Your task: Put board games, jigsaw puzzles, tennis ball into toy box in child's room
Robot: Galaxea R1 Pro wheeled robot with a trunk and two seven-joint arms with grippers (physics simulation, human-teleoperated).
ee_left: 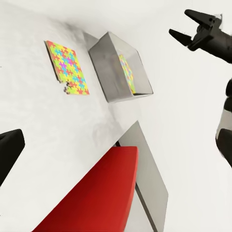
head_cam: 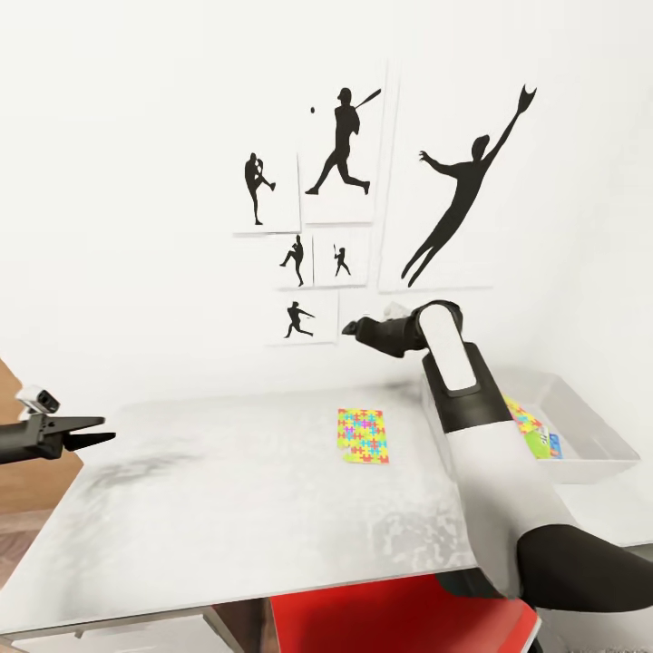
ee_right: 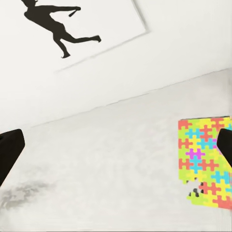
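A: Where does the jigsaw puzzle [head_cam: 364, 436] lie relative to the toy box [head_cam: 594, 426]?
B: Flat on the table [head_cam: 227, 490], near the box's left wall and not touching it. The head view also shows a second puzzle [head_cam: 523, 418] and a green-edged box corner inside the toy box, partly hidden by the right arm.

A: State of the right gripper [head_cam: 349, 328]?
B: Raised above the table in front of the wall prints [head_cam: 340, 181]; the left wrist view [ee_left: 186, 24] shows its fingers spread, holding nothing.

A: And the left gripper [head_cam: 95, 430]?
B: Beyond the table's left edge, fingers wide open, empty.

A: Anything else?
B: The left wrist view shows a red chair seat [ee_left: 96, 193] under the table edge
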